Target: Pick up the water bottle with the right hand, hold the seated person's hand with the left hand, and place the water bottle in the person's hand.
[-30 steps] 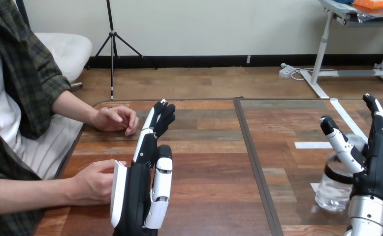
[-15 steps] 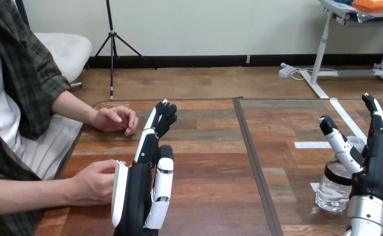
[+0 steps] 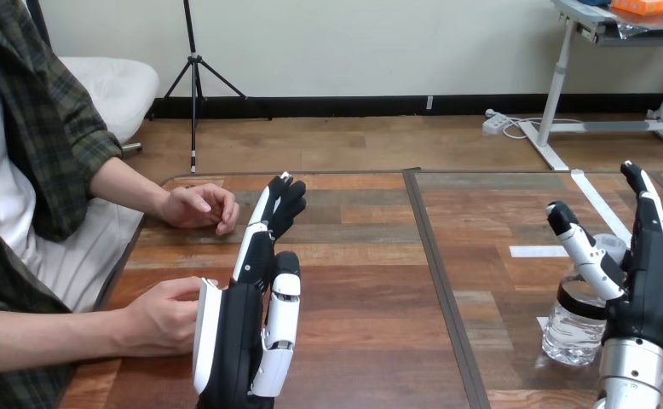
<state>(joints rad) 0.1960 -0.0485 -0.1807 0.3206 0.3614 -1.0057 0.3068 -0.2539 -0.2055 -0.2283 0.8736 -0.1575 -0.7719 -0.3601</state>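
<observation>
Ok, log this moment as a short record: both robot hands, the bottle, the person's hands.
left hand: open, fingers straight, beside the person's near hand; no grasp
right hand: open, next to the water bottle, not closed on it
water bottle: upright on the table
person's far hand: resting on the table

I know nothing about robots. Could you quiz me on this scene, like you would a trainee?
1. True or false: the water bottle lies on its side on the table.
2. The fingers of the left hand are: A straight; B curled round the bottle; C in a fist.
3. Fill in: the bottle stands next to the robot's ____ hand.
Key: 1 false; 2 A; 3 right hand.
</observation>
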